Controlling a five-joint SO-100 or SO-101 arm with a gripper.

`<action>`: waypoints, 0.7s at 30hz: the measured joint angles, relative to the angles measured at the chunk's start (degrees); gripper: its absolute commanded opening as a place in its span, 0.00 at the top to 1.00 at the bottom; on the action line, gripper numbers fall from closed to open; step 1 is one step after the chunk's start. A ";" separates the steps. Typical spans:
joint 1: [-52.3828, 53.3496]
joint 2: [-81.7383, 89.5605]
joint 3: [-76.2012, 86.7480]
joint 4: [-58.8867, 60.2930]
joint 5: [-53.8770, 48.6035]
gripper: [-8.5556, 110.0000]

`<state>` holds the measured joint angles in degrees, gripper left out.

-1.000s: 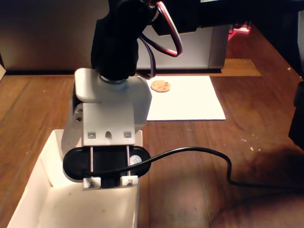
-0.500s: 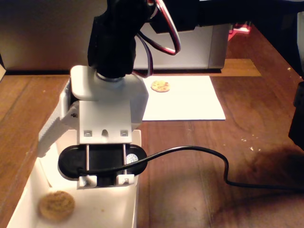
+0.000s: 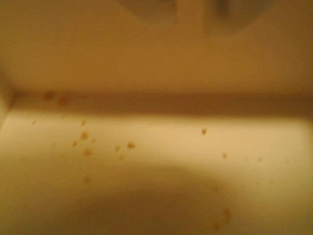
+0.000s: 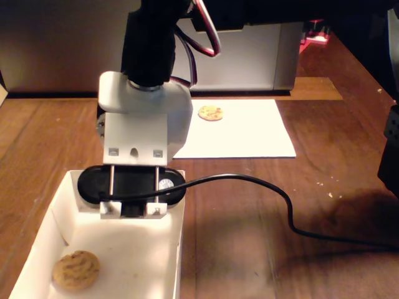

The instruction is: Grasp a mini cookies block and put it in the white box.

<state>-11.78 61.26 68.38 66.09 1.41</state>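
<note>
Presently: one cookie lies flat in the white box, near its front-left corner in the fixed view. Second cookie — on the paper sheet, near its far-left corner. Gripper hidden behind its camera mount in the fixed view; fingers shut. Crumbs on box floor, wrist view. No legible writing.

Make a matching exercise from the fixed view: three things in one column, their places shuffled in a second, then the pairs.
Things:
1. Cookie
2. Second cookie
3. Black cable

Places:
A. on the paper sheet
B. in the white box
C. across the bare wooden table

Pairs: 1-B, 2-A, 3-C
</note>
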 measured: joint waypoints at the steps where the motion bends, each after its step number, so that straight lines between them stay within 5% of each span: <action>1: 0.09 0.09 0.00 0.35 -0.26 0.93; 21: 1.67 10.72 -14.33 15.47 -3.08 0.93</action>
<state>-10.11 71.98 54.05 81.56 -1.67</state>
